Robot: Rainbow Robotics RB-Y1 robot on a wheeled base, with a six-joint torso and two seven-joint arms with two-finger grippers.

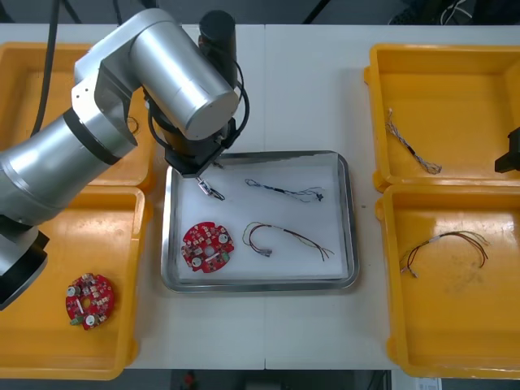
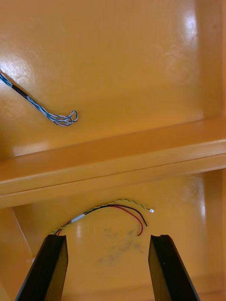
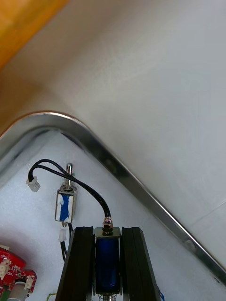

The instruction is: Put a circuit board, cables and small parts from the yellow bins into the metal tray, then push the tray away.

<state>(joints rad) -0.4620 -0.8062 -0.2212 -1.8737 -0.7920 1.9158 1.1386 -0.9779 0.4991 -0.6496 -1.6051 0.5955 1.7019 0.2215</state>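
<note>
My left gripper (image 3: 107, 233) is shut on a small metal part with a blue body (image 3: 107, 264), just above the white inside of the metal tray (image 3: 117, 164) near its far left corner. A second small metal part (image 3: 65, 205) with a black lead lies on the tray floor just beyond the fingers. In the front view the left gripper (image 1: 198, 175) hangs over that corner, with a red circuit board (image 1: 207, 247), a blue and white cable (image 1: 284, 192) and a red and yellow cable (image 1: 286, 236) lying in the tray (image 1: 349, 219). My right gripper (image 2: 107, 270) is open.
The right gripper (image 1: 509, 154) waits over the right yellow bins, above a red and yellow cable (image 2: 113, 211); a blue and white cable (image 2: 47, 110) lies past the bin wall (image 2: 113, 162). Another circuit board (image 1: 89, 301) lies in the near left bin (image 1: 130, 341).
</note>
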